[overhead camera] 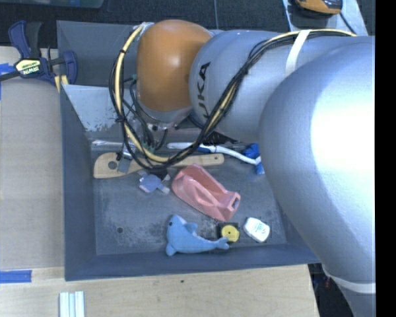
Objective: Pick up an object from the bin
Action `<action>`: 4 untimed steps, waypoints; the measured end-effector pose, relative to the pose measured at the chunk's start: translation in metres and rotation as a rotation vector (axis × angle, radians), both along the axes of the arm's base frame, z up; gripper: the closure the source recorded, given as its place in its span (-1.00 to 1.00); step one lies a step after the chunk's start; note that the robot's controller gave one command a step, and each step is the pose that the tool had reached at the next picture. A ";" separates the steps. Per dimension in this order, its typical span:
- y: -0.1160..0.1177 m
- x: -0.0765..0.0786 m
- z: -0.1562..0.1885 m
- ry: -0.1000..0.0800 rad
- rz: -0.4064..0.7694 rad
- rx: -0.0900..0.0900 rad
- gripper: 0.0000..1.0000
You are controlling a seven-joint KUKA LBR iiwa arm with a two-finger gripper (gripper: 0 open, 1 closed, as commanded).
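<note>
Arm [303, 131] marked KUKA; pink item [204, 191], perhaps bottle.

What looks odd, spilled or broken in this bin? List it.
Nothing looks spilled or broken. The pink bottle lies on its side mid-bin, and the blue dolphin toy lies flat by the lower wall, but these are loose things in a bin, so neither stands out.

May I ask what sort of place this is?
Probably a robotics lab's bin-picking station: a KUKA arm over a grey metal bin of loose odds like a blue dolphin toy and wooden spatula.
</note>
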State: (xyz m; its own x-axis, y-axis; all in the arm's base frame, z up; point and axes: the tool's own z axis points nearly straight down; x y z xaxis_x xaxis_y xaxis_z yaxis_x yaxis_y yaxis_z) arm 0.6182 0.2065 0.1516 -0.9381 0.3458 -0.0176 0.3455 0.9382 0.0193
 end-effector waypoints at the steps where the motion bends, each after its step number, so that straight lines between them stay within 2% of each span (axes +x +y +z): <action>1: 0.020 -0.016 -0.052 0.023 0.071 -0.015 -1.00; 2: -0.054 -0.001 -0.082 0.005 -0.107 -0.001 -1.00; 3: -0.016 -0.006 -0.079 0.014 0.020 -0.018 1.00; 4: -0.016 -0.006 -0.079 0.014 0.019 -0.018 1.00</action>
